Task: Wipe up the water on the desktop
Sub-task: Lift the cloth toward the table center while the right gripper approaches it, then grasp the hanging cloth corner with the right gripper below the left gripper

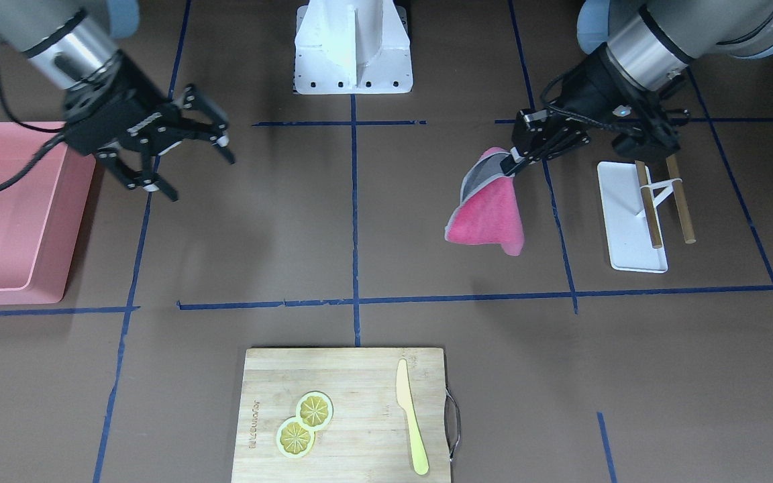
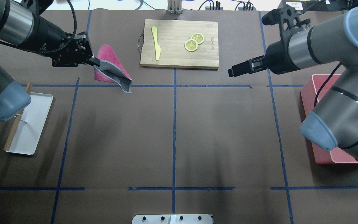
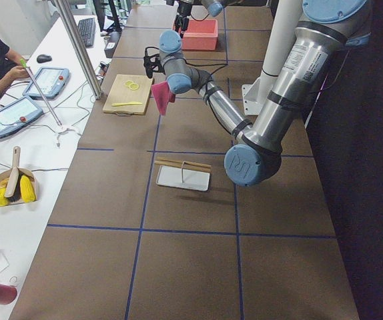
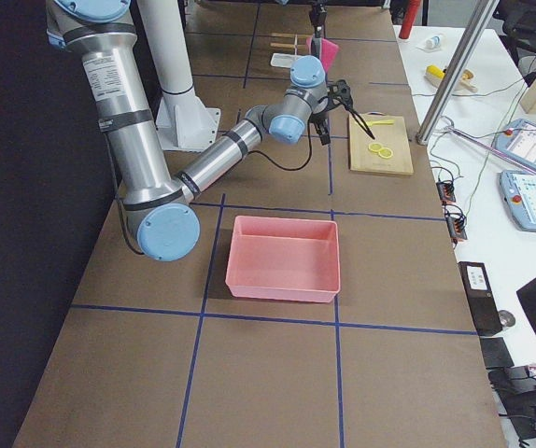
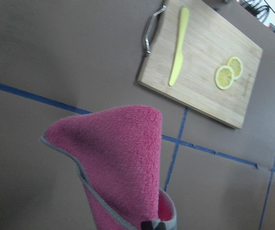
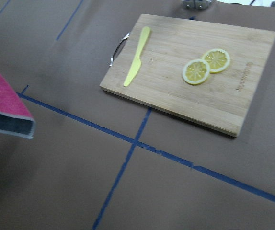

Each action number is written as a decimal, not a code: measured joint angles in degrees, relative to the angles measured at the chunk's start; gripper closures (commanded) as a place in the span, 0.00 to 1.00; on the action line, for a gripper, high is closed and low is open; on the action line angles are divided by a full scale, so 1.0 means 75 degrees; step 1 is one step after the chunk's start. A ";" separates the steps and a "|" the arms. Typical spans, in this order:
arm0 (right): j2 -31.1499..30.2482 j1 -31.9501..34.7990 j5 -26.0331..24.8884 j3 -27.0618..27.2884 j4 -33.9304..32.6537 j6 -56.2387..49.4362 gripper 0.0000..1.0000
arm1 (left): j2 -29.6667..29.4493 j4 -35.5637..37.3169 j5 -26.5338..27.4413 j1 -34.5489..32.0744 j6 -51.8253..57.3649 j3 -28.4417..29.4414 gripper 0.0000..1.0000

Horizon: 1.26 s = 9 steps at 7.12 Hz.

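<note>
Overhead exterior view shows the left gripper [image 2: 95,61] clamped narrow on a pink cloth [image 2: 112,67] hanging over the dark-brown desktop [image 2: 222,130], its fingertips buried in the grey hem; the right gripper [image 1: 202,178] gapes wide, empty; water cannot be made out

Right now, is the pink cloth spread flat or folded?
Folded. The pink cloth hangs draped from the left tool, pinched at one edge, its grey underside showing; it is not spread on the desktop.

Free desktop [image 2: 228,130] before cutting board [image 2: 179,59]
</note>
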 measured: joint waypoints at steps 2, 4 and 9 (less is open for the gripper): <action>0.0621 -0.1167 -0.1223 0.0039 0.0024 -0.0351 0.00 | -0.0447 -0.0159 -0.0109 0.0072 -0.0081 0.0279 1.00; 0.0980 -0.2056 -0.2106 0.0018 0.0037 -0.0664 0.01 | -0.0600 -0.0444 -0.0432 0.0231 -0.0132 0.0325 1.00; 0.1077 -0.2586 -0.2720 -0.0039 0.0038 -0.0885 0.04 | -0.0905 -0.0620 -0.0535 0.1032 -0.0347 0.0324 1.00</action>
